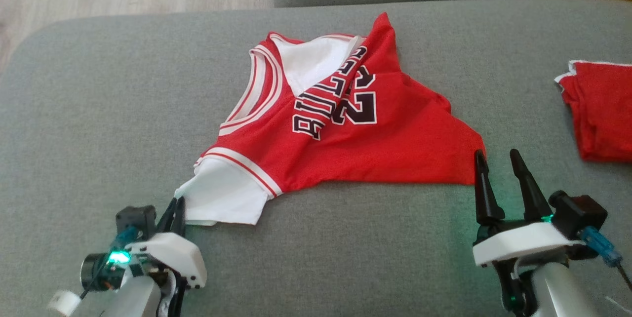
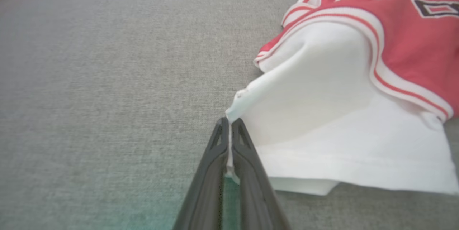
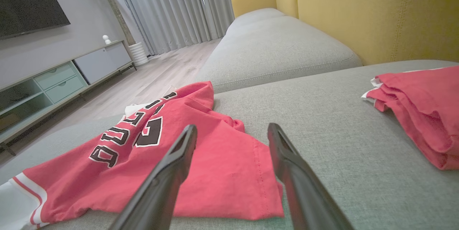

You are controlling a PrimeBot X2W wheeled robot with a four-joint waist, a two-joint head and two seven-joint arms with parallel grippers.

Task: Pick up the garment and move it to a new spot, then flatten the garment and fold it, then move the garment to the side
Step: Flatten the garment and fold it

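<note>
Left claw (image 1: 177,204) is pinched shut on the tip of the white sleeve (image 2: 322,115) of the garment (image 1: 355,144), with a thin strip of cloth caught between its fingers (clearest from the left wrist). Right claw (image 1: 495,154) has its fingers spread and holds nothing, just beside the garment's red hem corner. The garment lies rumpled mid-cushion on the grey sofa (image 1: 98,109), lettering up. A second red cloth (image 1: 602,114) lies well apart at the right.
</note>
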